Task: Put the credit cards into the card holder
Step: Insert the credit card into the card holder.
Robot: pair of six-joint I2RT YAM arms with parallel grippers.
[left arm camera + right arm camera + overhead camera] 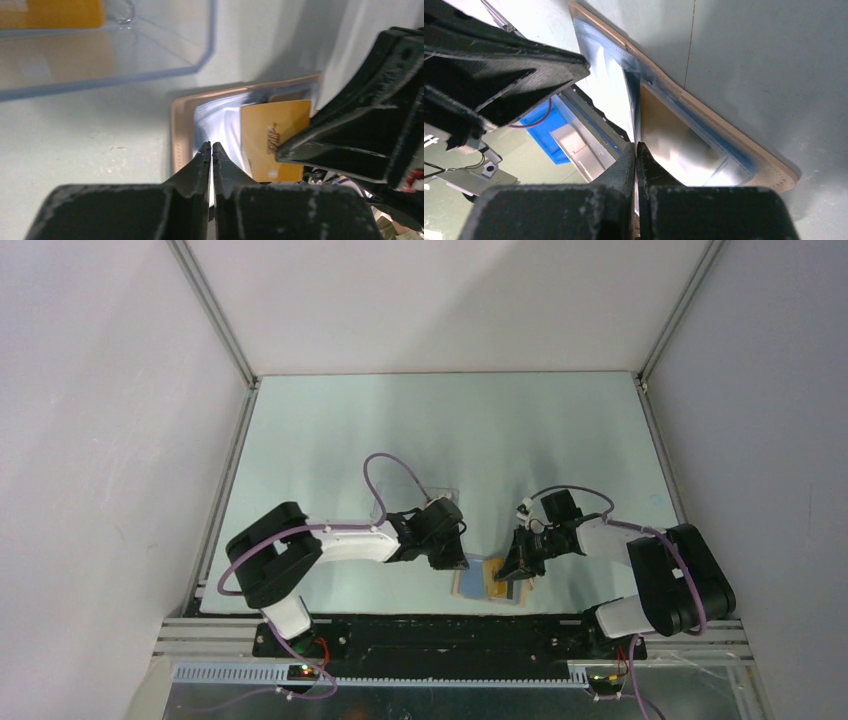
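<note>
The card holder (468,585) lies open near the table's front edge, tan rim (176,130) around shiny clear sleeves. An orange credit card (270,125) is held tilted over the sleeves, partly under a finger (350,130) of my right gripper (513,585). That gripper (635,145) is turned on its side and shut on the card, which shows only as a thin edge running from its tips along the card holder (774,172). My left gripper (211,145) points down at the sleeve's left part, jaws shut to a sliver. I cannot tell whether it pinches the plastic. It stands just left of the card holder (452,562).
A clear plastic box (150,50) stands just behind the card holder, with another orange card (50,12) inside; it also shows behind the left wrist (441,494). The table's front edge and metal rail (589,130) run right beside the card holder.
</note>
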